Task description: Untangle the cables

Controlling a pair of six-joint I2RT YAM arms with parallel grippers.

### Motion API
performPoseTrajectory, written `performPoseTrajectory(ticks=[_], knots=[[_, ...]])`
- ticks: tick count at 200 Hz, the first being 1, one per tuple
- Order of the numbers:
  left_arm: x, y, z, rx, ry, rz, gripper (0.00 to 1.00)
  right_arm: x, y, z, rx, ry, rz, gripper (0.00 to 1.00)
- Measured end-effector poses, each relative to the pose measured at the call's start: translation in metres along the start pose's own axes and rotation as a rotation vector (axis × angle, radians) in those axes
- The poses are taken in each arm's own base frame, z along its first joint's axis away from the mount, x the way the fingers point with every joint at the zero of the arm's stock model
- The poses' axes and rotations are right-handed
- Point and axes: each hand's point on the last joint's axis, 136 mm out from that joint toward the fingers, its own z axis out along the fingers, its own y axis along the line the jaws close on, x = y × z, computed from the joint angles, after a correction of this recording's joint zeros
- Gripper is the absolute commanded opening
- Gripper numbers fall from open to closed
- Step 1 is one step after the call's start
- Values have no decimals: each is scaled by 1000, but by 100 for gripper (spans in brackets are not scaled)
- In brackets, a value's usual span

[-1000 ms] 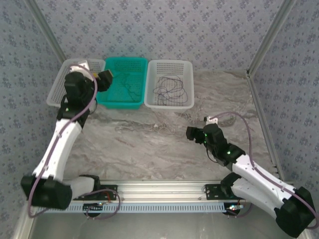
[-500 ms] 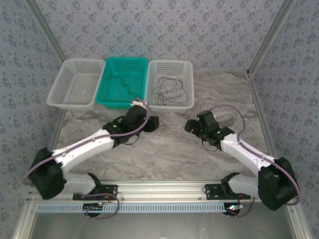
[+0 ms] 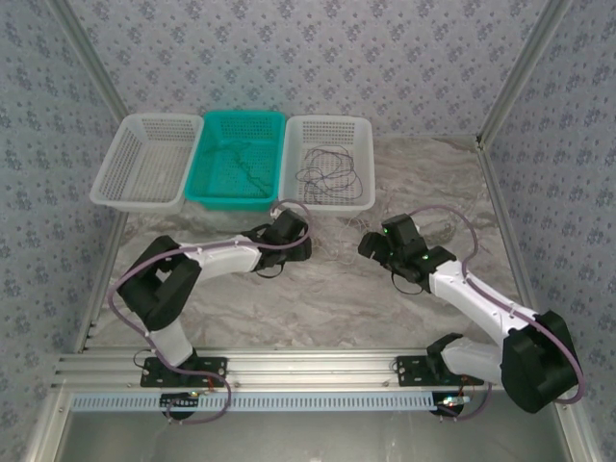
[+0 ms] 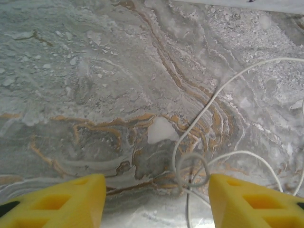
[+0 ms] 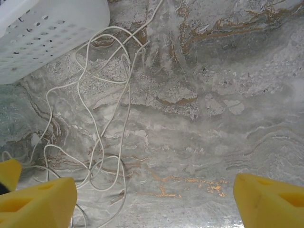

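A thin white cable (image 4: 192, 167) lies in loose loops on the marble table. One small loop of it sits between my left gripper's yellow fingers (image 4: 256, 199), close to the right one. My left gripper (image 4: 156, 204) is open and low over the table, holding nothing; in the top view the left gripper (image 3: 300, 244) is at the table's middle. The right gripper (image 5: 154, 204) is open too, with the same white cable (image 5: 95, 142) beside its left finger. The right gripper (image 3: 367, 245) faces the left one. Dark cables (image 3: 327, 171) lie in the right white basket (image 3: 362, 135).
Three baskets stand in a row at the back: a white basket (image 3: 144, 162) on the left, a teal basket (image 3: 219, 144) with a thin cable in it, and the right white one, whose corner (image 5: 47, 28) is near my right gripper. Metal rails bound both table sides.
The left arm has swung from the back left baskets down to the table's middle, and its fingers have come closer together. The right gripper has come down slightly.
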Motion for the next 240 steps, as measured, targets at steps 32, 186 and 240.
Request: performPoseTrajectory(ticks=[32, 186, 240], knots=[[1, -13, 8, 74, 12, -4, 7, 0, 0, -1, 2, 1, 7, 87], [-37, -85, -152, 427, -114, 81, 0, 30, 46, 54, 62, 65, -240, 77], [-68, -71, -222, 424, -271, 91, 0, 30, -8, 70, 227, 82, -157, 72]])
